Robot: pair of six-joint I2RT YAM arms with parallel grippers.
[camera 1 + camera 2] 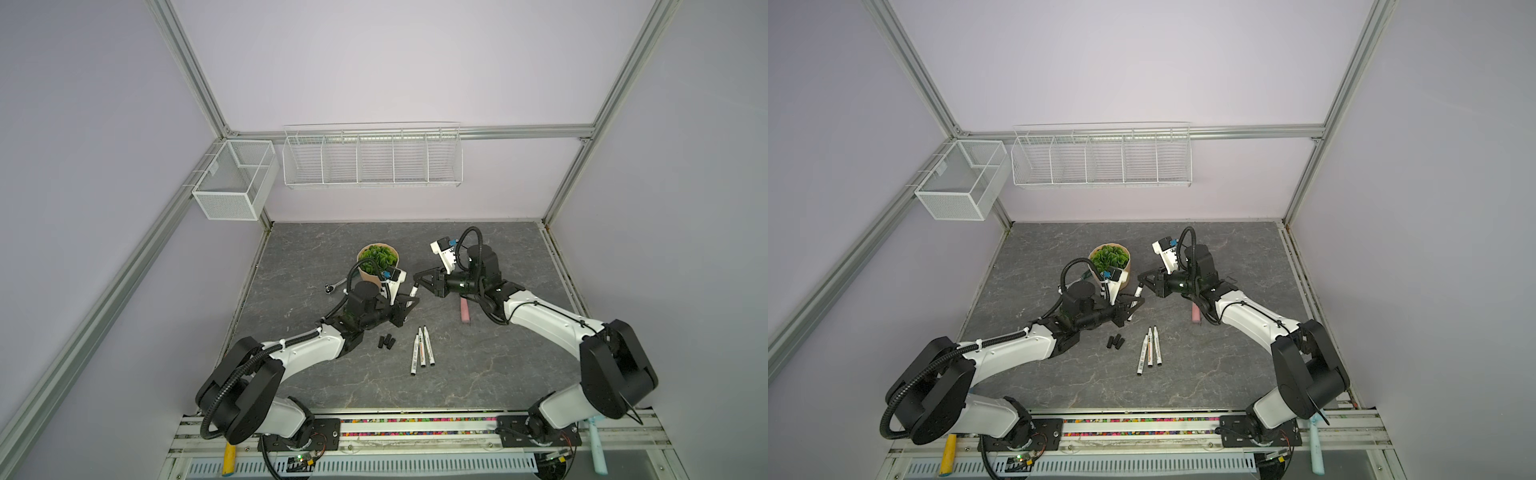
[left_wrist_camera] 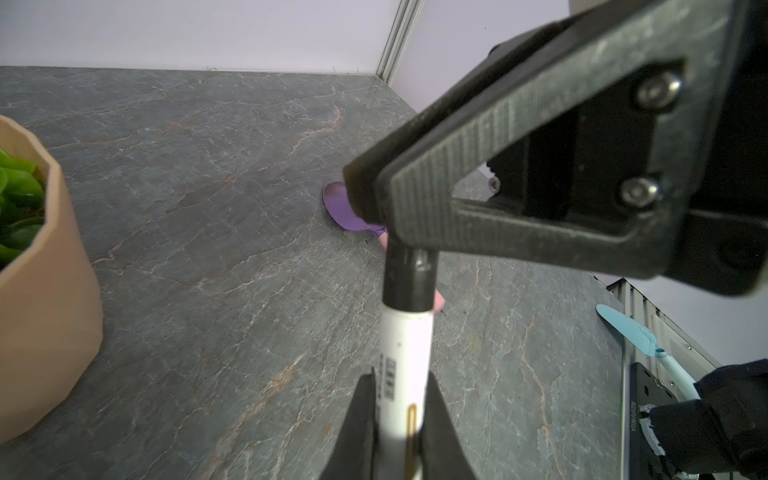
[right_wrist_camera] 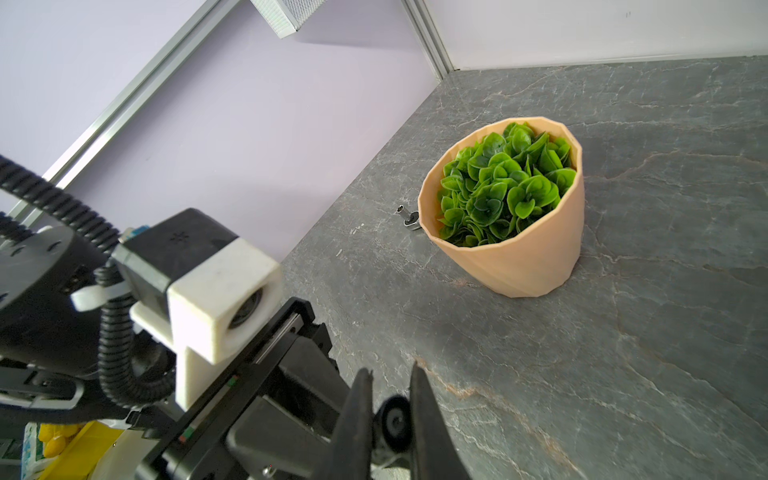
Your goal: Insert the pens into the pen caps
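Raised above the grey marbled worktop point(image 1: 478, 374) near the tan faceted pot of green leaves point(image 3: 519, 257): one slim white marker pen with printed barrel point(image 2: 405, 357), pinched at mid-barrel between the left gripper point(image 2: 399, 419) fingers point(image 2: 361, 415). At its far end, a short black cylindrical cap point(image 2: 409, 282), clamped between the right gripper point(image 2: 374, 197) fingers. Lying flat nearer the robot bases: three more white pens point(image 1: 422, 349) side by side, three black caps point(image 1: 385, 341) huddled just beside them.

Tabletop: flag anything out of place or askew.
Nothing is spilled or damaged. Only strays: a metal wrench beside the plant pot, and a pink-handled scoop partly under the right arm. Loose pens and caps lie tidy.
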